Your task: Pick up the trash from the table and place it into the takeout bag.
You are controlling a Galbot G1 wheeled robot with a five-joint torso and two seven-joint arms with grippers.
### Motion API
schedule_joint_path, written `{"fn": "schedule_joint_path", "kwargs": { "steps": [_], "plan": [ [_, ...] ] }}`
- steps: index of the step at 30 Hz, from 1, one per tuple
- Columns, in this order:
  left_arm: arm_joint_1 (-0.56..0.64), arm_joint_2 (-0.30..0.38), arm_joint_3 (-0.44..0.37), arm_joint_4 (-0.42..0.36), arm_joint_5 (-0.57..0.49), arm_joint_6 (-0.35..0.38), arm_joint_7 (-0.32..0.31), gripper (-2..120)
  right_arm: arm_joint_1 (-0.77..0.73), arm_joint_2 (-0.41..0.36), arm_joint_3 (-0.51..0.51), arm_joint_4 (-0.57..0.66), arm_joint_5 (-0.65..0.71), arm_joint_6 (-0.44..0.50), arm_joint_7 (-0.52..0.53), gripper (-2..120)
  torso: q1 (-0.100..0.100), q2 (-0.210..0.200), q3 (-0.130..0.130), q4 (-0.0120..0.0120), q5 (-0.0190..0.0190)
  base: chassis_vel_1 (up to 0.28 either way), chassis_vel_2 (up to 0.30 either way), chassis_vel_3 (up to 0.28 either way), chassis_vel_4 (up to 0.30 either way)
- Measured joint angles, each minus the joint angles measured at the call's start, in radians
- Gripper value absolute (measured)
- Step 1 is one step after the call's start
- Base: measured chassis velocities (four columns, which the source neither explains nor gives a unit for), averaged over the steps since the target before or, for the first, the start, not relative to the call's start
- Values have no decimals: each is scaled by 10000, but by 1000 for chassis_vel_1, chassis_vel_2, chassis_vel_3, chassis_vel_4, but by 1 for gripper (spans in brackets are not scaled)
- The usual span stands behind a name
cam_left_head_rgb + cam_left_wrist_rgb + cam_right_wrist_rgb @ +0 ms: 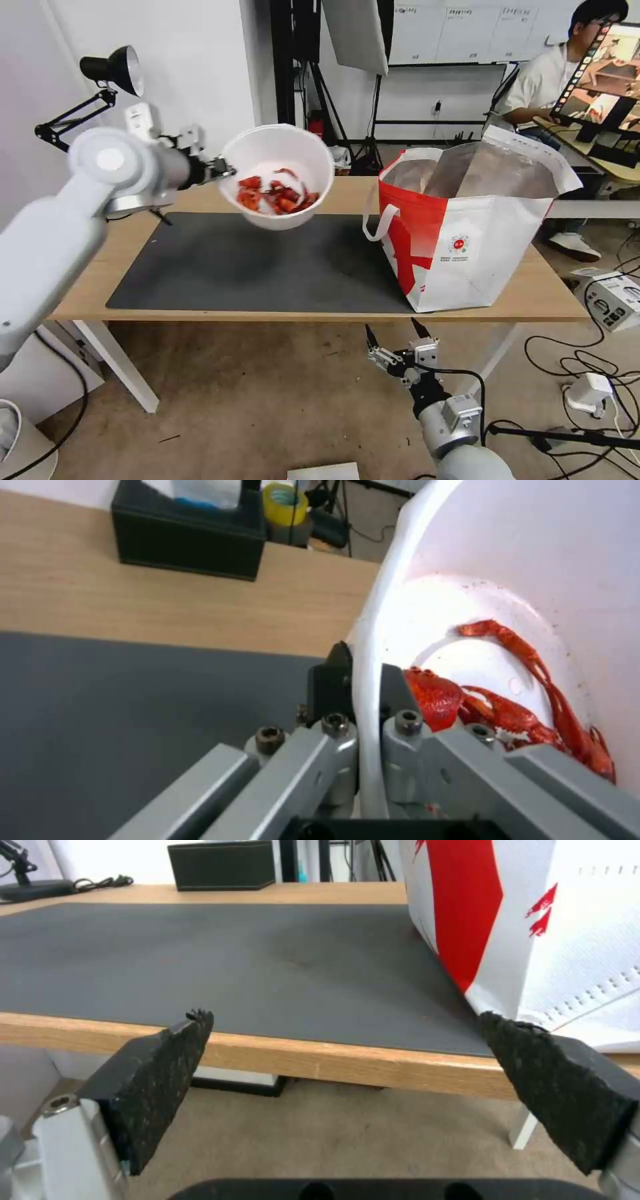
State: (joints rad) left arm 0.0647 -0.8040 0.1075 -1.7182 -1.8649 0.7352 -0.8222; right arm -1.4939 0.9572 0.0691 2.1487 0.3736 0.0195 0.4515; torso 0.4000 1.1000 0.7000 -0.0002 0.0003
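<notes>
At the far left of the head view the left arm reaches in over the bench [320, 313], and its left claw [215, 171] is clamped on the near-left rim of the white bowl [277, 177]. The left wrist view shows this closely: the thin white rim runs between the 2 fingers [330, 685], 1 on the outside wall and 1 inside the bowl, just beside the red crayfish shells [507, 710]. The bowl is lifted clear of the bench and tilted, its open mouth turned toward the camera, with the shells gathered in the lower part. It hangs above the back of the dark grey mat [260, 267], to the left of the takeout bag [467, 233] and apart from it.

Behind the mat, on the bare wood, the black tissue box [190, 535] stands near the back edge.

To the right, the takeout bag stands upright on the right end of the bench, partly on the mat, its mouth open and the silver lining showing. A white loop handle [380, 223] hangs down its left side.

The right claw [393, 337] sits low in front of the bench edge, below the bag's left corner, its 2 black pads [160, 1065] spread wide apart with nothing between them.
</notes>
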Motion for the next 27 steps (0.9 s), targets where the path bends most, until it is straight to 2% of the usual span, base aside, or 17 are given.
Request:
{"fn": "schedule_joint_path", "kwargs": {
  "steps": [13,27],
  "plan": [
    [-1258,-1113,711,801,15,0,-127,0,0,0,0,0,0,0,0,100,0,0,-1,2,-2,0,0,0,0],
    [-2082,-2789,1192,1550,73,-25,-238,0,0,0,0,0,0,0,0,100,1,-1,0,1,-1,0,0,0,0]
  ]
}}
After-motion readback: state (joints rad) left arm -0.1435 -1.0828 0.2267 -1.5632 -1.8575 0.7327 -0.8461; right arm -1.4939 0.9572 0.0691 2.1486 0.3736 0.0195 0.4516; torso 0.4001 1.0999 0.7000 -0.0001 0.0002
